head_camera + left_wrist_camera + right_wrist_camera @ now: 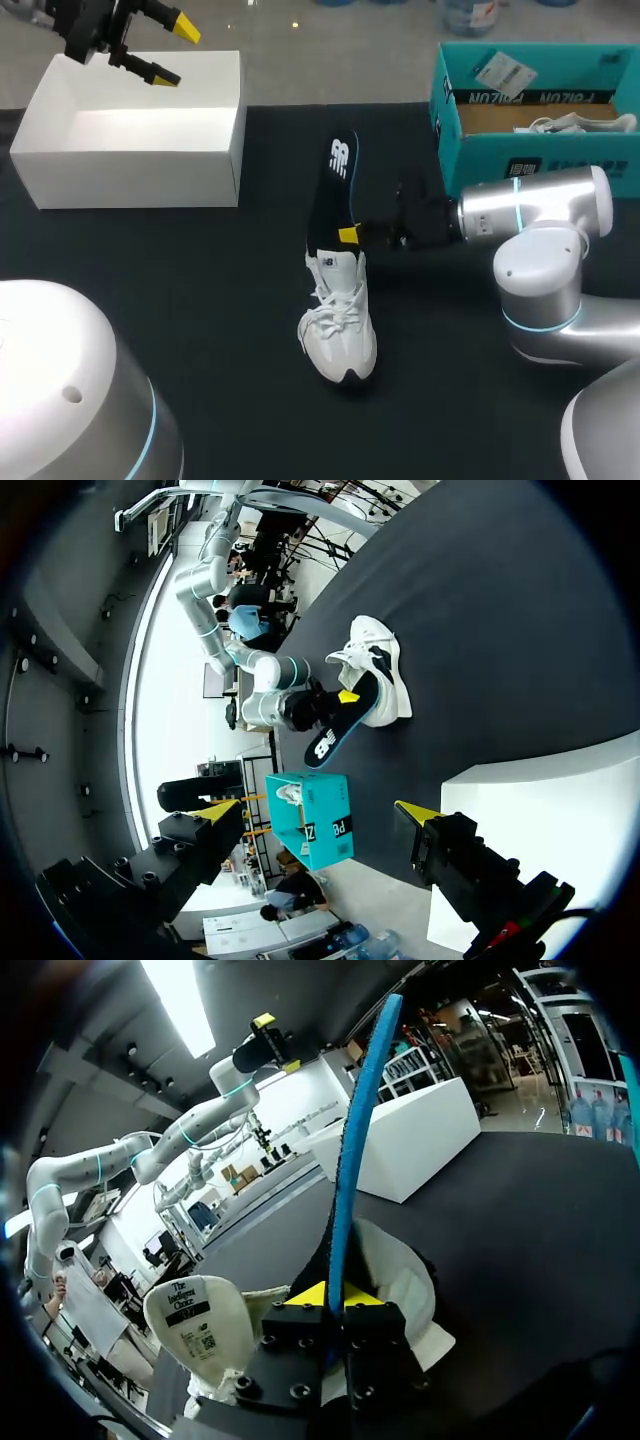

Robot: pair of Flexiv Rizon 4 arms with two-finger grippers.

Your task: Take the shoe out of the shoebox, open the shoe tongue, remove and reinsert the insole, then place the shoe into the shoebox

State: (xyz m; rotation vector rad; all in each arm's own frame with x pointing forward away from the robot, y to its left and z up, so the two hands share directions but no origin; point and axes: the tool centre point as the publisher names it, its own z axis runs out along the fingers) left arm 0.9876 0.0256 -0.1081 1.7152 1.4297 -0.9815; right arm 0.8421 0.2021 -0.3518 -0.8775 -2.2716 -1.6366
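A white shoe [340, 325] lies on the black table, toe toward the near edge. Its black insole [333, 195] with a blue edge stands out of the heel opening, pointing away. My right gripper [348, 236] is shut on the insole's lower part, just above the shoe's collar. In the right wrist view the insole [356, 1140] rises edge-on from between the yellow tips of the gripper [330, 1296], beside the shoe's tongue [195, 1322]. My left gripper [160, 48] hangs open and empty above the white box [130, 150]. From the left wrist the shoe [382, 660] and insole [330, 736] lie far ahead.
A teal shoebox [530, 150] stands at the back right with another white shoe [575, 124] inside. The white box sits open at the back left. My right arm's elbow [545, 270] is low over the table's right side.
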